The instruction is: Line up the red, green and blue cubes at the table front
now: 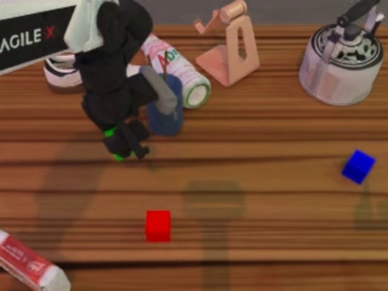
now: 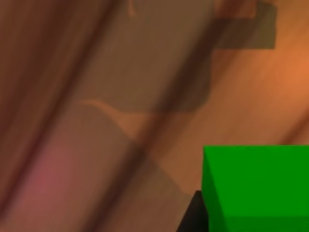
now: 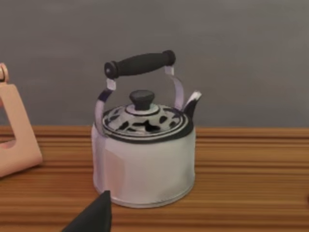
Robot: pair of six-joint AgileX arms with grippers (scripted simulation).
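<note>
My left gripper (image 1: pixel 125 147) clamps the small bright green cube (image 2: pixel 256 188) above the striped brown wooden table (image 1: pixel 273 200) (left side). The small red cube (image 1: pixel 158 225) sits near the front, the deep blue cube (image 1: pixel 358 166) far right.

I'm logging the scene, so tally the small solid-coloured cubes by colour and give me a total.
Small bright red cube: 1
Small bright green cube, in the left gripper: 1
Small deep blue cube: 1
Total: 3
</note>
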